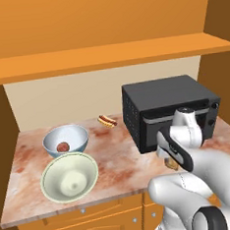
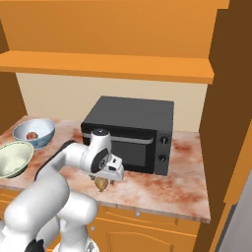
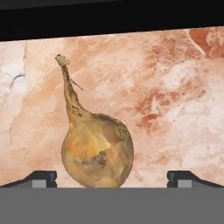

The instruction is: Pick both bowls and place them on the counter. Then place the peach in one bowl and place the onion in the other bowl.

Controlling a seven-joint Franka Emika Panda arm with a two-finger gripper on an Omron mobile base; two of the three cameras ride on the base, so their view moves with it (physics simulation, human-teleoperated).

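The gripper (image 3: 112, 177) is spread wide and holds nothing. In the hand view its two dark fingertips (image 3: 41, 178) stand far apart at the bottom, and the onion (image 3: 97, 151) lies between them on the marbled table (image 3: 175, 87), clear of both tips. The onion is golden-brown, with its thin pointed stem running away from the gripper toward the dark edge at the top of that view.

From the right base view the gripper (image 2: 106, 178) hangs just above the onion (image 2: 102, 184), which sits near the front edge of the table (image 2: 172, 187), in front of the black microwave (image 2: 130, 133). In the left base view the white arm covers most of the onion (image 1: 171, 164); only a small brown part of it peeks out beside the wrist, in front of the microwave (image 1: 168, 110).

Both bowls are on the table toward its left end. The white bowl with the blue outside (image 1: 66, 140) stands farther back, and the peach (image 1: 63, 147) rests inside it. The wider cream bowl (image 1: 69, 176) stands just in front of it, near the front edge, with nothing in it; from this angle I cannot tell whether the two rims touch. A small hot dog (image 1: 107, 120) lies near the back edge of the table, between the blue bowl and the microwave. An orange wooden shelf (image 1: 107, 56) runs above the table.
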